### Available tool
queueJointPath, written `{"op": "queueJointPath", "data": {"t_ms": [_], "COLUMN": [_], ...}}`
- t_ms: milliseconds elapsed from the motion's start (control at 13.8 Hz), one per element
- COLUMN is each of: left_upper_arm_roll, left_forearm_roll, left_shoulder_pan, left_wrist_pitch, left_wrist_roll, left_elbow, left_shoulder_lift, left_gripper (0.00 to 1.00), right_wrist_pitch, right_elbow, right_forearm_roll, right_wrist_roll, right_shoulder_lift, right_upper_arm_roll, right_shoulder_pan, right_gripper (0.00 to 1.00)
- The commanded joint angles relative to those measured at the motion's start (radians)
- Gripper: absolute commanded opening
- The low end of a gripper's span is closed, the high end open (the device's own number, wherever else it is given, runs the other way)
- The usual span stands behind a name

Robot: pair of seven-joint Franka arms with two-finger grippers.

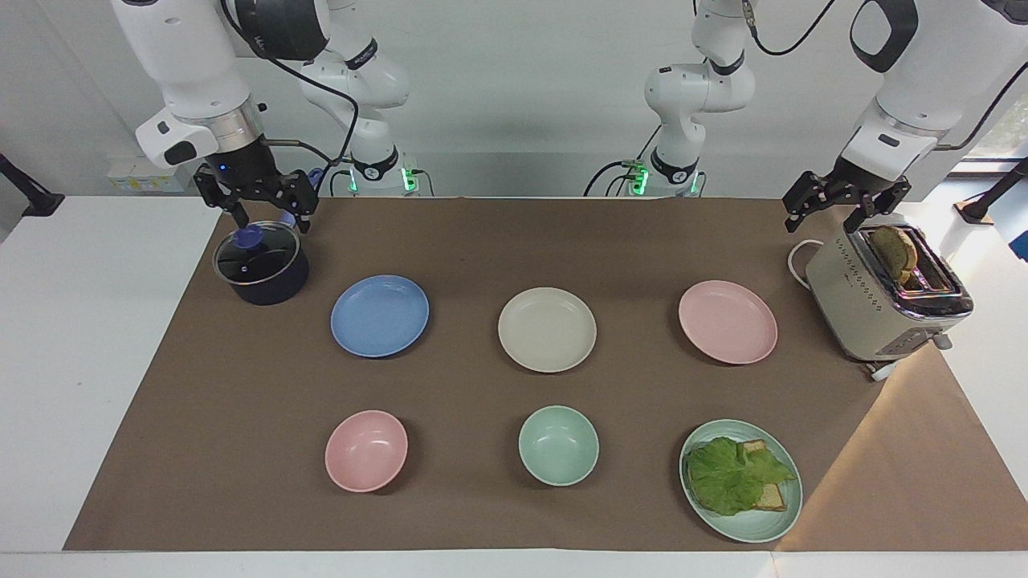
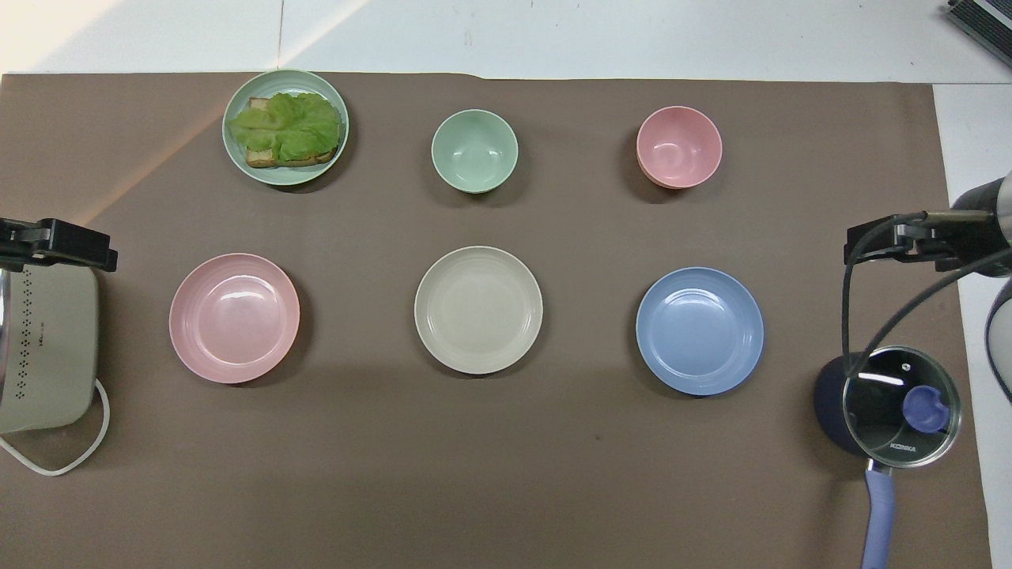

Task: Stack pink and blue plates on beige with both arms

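Three equal plates lie in a row on the brown mat. The beige plate (image 1: 547, 329) (image 2: 478, 310) is in the middle. The blue plate (image 1: 379, 315) (image 2: 700, 330) lies beside it toward the right arm's end, and the pink plate (image 1: 728, 321) (image 2: 234, 318) toward the left arm's end. All three are bare and apart from each other. My right gripper (image 1: 273, 225) (image 2: 870, 245) hangs open near the pot, holding nothing. Over the toaster my left gripper (image 1: 827, 221) (image 2: 87, 249) is open and holds nothing.
A dark pot with a glass lid (image 1: 260, 265) stands at the right arm's end, and a toaster (image 1: 883, 297) with bread in it at the left arm's end. Farther from the robots lie a pink bowl (image 1: 366, 450), a mint bowl (image 1: 558, 445) and a green plate (image 1: 763, 526) with a lettuce sandwich.
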State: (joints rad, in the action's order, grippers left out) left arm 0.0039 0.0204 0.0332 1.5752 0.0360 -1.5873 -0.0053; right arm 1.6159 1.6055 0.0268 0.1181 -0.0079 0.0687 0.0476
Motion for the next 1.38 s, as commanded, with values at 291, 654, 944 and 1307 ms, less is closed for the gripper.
{"op": "queueJointPath", "data": {"t_ms": [291, 654, 944, 1307], "left_upper_arm_roll": [-0.001, -0.001, -0.001, 0.001], "left_forearm_roll": [-0.017, -0.014, -0.002, -0.002], "left_shoulder_pan": [0.002, -0.016, -0.016, -0.030], "left_wrist_pitch": [-0.012, -0.012, 0.003, 0.132], "left_wrist_roll": [-0.004, -0.002, -0.005, -0.008], "left_elbow": [0.009, -0.003, -0.068, -0.222], "left_shoulder_lift": [-0.004, -0.008, -0.021, -0.022], "left_gripper": [1.00, 1.00, 1.00, 1.00], "right_wrist_pitch": [0.004, 0.004, 0.004, 0.005], "right_elbow": [0.024, 0.024, 0.024, 0.024], "right_forearm_roll": [-0.013, -0.013, -0.013, -0.013], "right_wrist_roll": [0.009, 0.006, 0.006, 0.006], "right_shoulder_lift": [-0.020, -0.020, -0.020, -0.020], "right_upper_arm_roll": [0.006, 0.005, 0.005, 0.003], "right_shoulder_pan": [0.011, 0.011, 0.012, 0.012], "right_gripper": [1.00, 1.00, 1.00, 1.00]}}
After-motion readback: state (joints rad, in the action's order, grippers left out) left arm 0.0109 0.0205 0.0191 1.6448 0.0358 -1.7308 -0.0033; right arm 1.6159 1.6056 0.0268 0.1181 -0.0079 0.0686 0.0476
